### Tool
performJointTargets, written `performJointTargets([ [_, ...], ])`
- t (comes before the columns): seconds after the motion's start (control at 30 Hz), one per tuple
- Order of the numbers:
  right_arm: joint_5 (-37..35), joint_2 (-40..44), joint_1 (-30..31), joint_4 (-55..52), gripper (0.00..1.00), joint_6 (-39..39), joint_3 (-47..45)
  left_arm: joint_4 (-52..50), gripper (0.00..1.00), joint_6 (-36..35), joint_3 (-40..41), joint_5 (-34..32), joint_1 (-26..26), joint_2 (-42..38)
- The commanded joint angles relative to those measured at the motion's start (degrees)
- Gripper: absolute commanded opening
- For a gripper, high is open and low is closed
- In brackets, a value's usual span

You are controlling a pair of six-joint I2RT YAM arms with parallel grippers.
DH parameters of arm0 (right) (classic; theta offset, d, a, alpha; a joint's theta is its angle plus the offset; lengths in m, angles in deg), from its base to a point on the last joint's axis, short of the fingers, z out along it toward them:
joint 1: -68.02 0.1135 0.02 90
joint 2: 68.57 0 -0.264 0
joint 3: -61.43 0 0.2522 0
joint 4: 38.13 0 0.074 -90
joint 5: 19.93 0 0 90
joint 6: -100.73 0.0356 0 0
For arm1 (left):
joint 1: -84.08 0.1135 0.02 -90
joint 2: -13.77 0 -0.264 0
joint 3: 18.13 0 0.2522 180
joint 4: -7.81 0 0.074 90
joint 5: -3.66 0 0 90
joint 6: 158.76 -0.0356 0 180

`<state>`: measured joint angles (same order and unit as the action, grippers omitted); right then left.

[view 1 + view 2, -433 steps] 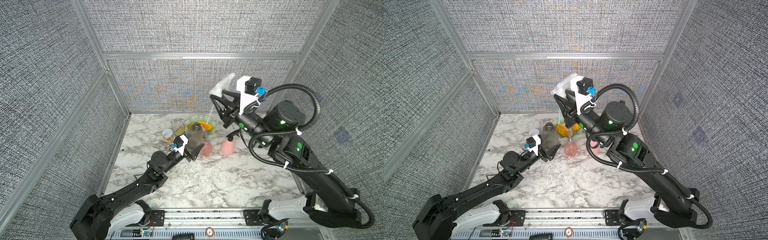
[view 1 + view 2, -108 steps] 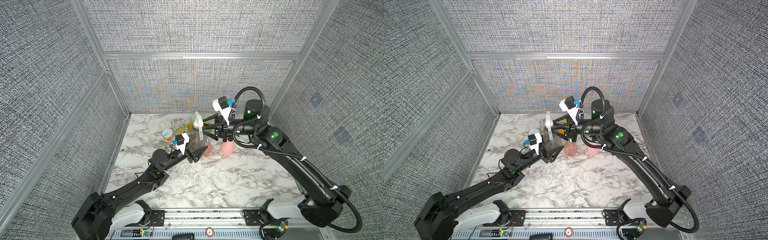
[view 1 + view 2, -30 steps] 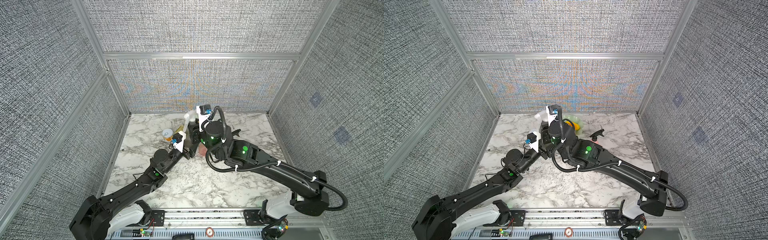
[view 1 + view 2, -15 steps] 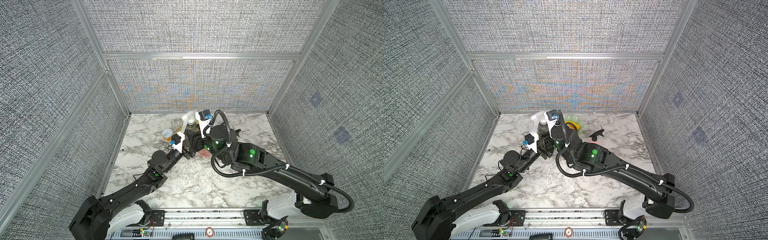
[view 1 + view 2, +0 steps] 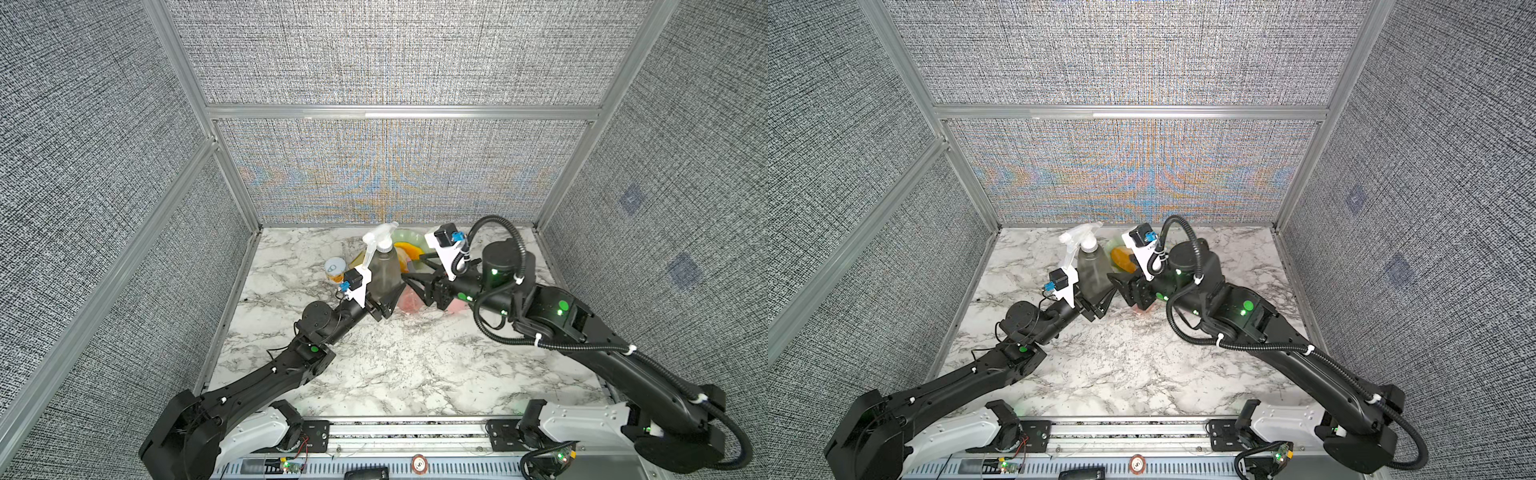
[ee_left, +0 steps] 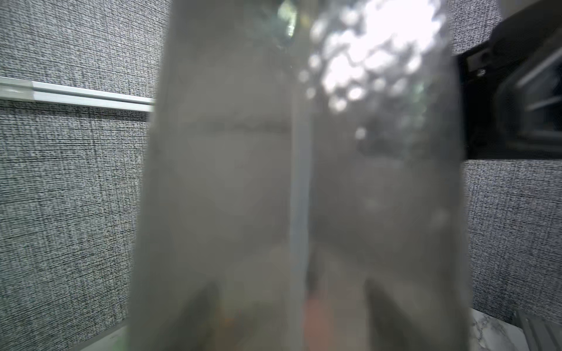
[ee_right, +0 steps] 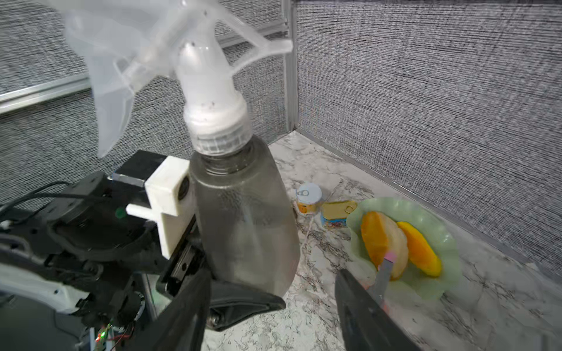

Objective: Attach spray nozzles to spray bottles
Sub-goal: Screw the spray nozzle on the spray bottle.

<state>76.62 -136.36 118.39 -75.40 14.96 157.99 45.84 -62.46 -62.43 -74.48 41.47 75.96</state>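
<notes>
A smoky grey spray bottle (image 5: 384, 274) (image 5: 1094, 270) stands upright, held near its base by my left gripper (image 5: 383, 307) (image 5: 1100, 305), which is shut on it. A pale whitish-clear spray nozzle (image 5: 378, 239) (image 5: 1081, 239) (image 7: 209, 91) sits on its neck, and its dip tube (image 6: 299, 182) runs down inside. The bottle fills the left wrist view (image 6: 304, 182). To the right of the bottle my right gripper (image 5: 415, 272) (image 5: 1121, 286) (image 7: 273, 273) is open, touching nothing. A clear pink bottle (image 5: 409, 299) shows partly under it.
At the back stand a green scalloped plate (image 5: 405, 239) (image 7: 450, 243) with orange slices, a round tin can (image 5: 334, 268) (image 7: 308, 199) and a flat tin (image 7: 336, 214). Mesh walls close the back and both sides.
My right gripper has opened, let go of the nozzle and drawn back to the right. The nozzle stays on the grey bottle. The left arm has held still.
</notes>
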Motion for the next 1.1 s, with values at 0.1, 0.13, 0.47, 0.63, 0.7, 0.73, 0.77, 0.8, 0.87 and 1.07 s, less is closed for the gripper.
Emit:
performJointTargets([
  [0.1, 30.8, -2.8, -7.6, 5.3, 0.73, -3.9, 2.9, 2.7, 0.48, 3.5, -1.5, 8.7, -0.1, 0.7],
  [0.13, 31.8, -3.6, -7.9, 5.2, 0.73, -4.3, 3.9, 2.9, 0.48, 3.8, -1.6, 9.6, 0.0, 0.9],
  [0.47, 35.3, -8.7, -8.6, 6.6, 0.72, -4.3, 9.7, 2.6, 0.48, 5.3, -2.5, 12.6, 0.0, 1.6],
  [0.63, 34.6, -9.8, -9.2, 7.3, 0.7, -3.8, 11.0, 2.5, 0.48, 5.6, -2.7, 13.3, 0.0, 1.9],
  [0.7, 34.9, -10.4, -9.4, 7.3, 0.69, -3.8, 11.5, 2.5, 0.48, 5.6, -2.7, 13.3, 0.0, 1.9],
  [0.73, 35.0, -10.6, -9.6, 7.3, 0.69, -3.8, 11.7, 2.4, 0.48, 5.6, -2.7, 13.3, 0.0, 1.7],
  [0.77, 35.2, -10.8, -9.6, 7.5, 0.68, -3.7, 11.8, 2.4, 0.48, 5.6, -2.7, 13.3, 0.0, 1.7],
  [0.8, 35.4, -11.0, -9.5, 7.7, 0.67, -3.5, 11.9, 2.4, 0.48, 5.6, -2.7, 13.3, 0.0, 1.7],
  [0.87, 36.1, -11.6, -9.6, 7.8, 0.63, -3.2, 12.3, 2.4, 0.48, 5.6, -2.8, 13.3, 0.0, 1.8],
  [1.07, 36.3, -12.1, -9.5, 9.8, 0.49, -1.8, 11.7, 2.0, 0.48, 5.3, -2.9, 13.2, 0.0, 2.0],
])
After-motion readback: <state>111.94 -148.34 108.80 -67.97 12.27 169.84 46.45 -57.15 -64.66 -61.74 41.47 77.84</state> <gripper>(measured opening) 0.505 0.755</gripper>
